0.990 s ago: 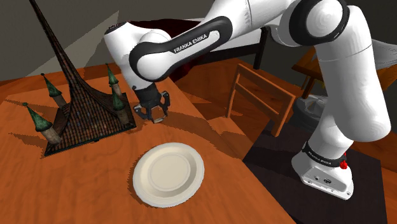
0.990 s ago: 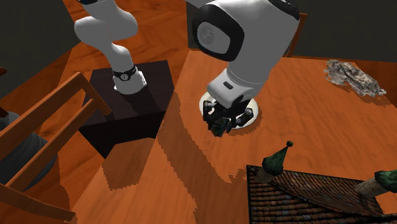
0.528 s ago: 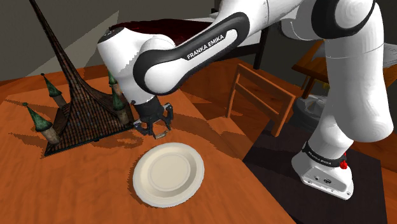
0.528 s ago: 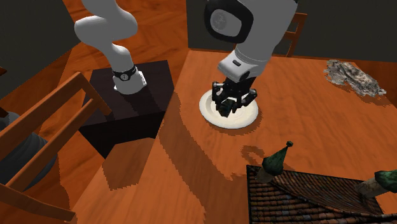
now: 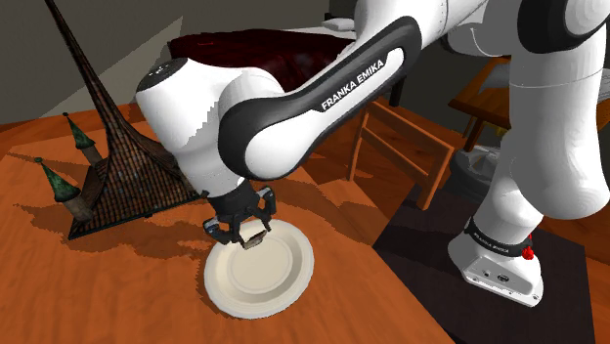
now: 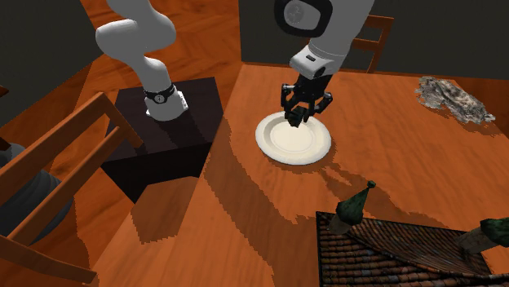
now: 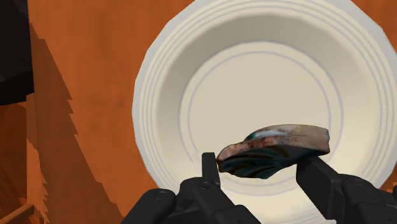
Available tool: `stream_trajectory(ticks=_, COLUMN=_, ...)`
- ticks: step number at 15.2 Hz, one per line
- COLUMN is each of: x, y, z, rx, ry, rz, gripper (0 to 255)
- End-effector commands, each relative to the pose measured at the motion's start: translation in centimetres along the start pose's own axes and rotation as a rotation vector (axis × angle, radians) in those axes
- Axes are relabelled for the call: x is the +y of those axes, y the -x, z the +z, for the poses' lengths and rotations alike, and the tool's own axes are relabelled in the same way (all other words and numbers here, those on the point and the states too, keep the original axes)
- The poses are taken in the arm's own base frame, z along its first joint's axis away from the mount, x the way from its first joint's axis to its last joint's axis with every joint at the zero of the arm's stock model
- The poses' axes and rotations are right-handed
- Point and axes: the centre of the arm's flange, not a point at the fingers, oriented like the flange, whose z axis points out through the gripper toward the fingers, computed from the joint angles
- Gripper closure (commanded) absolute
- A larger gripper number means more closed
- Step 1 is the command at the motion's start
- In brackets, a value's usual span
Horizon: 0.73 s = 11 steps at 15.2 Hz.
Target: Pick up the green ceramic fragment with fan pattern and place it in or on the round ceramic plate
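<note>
My black gripper (image 5: 241,233) is shut on a small fragment (image 5: 254,237) with dark green and brownish glazing. It hangs just over the round cream plate (image 5: 227,291) on the wooden table. In the second exterior view the gripper (image 6: 298,114) holds the fragment (image 6: 294,120) over the plate. In the wrist view both fingers (image 7: 208,168) clasp the curved fragment (image 7: 275,149) by its ends. Behind it lies the plate's (image 7: 153,83) ringed inside, with nothing on it.
A dark lattice tower model with green spires (image 5: 108,166) stands on the table at the shoulder view's left. A wooden chair (image 5: 401,147) stands past the table's edge, with the arm's stand (image 5: 494,264) beside it. A crumpled grey object (image 6: 453,98) lies at the second exterior view's far right.
The arm has swung from beside the tower model toward the plate, carrying the fragment. The gripper now hangs over the plate, with its fingers still shut.
</note>
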Motion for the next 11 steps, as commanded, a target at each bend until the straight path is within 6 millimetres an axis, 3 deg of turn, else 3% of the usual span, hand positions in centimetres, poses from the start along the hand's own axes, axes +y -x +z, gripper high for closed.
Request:
stream_trajectory(ticks=1, x=-0.3, y=0.3, z=0.7, rx=0.000, ry=0.000, rz=0.001, gripper=255)
stream_trajectory(ticks=11, x=-1.3, y=0.2, z=5.9, rx=0.000, ry=0.000, rz=0.001, gripper=255)
